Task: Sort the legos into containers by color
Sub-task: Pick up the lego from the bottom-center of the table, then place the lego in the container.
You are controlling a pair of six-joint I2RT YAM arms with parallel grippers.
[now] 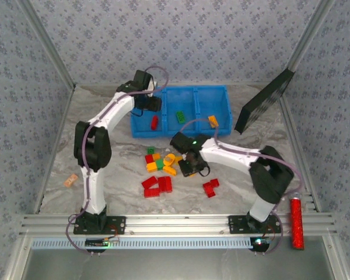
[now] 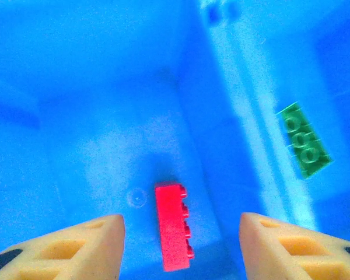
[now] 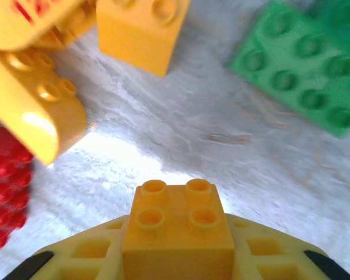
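L gripper [image 2: 182, 233] hangs w/ fingers spread wide & empty over the left compartment of the blue tray [image 1: 181, 91], where a red brick [image 2: 172, 213] lies on the floor. A green brick [image 2: 305, 140] sits in the middle compartment & an orange brick [image 1: 213, 121] in the right one. R gripper [image 3: 178, 248] is low at the loose pile [image 1: 160, 166] on the table [image 1: 128, 181], fingers closed narrow on a yellow-orange 2x2 brick [image 3: 178, 224], w/ a green plate [image 3: 297, 70] & more yellow bricks [image 3: 141, 29] just beyond.

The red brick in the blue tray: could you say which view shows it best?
The left wrist view: the red brick lies close, side studs clear. The top external view gives a small red speck in the tray's left compartment.
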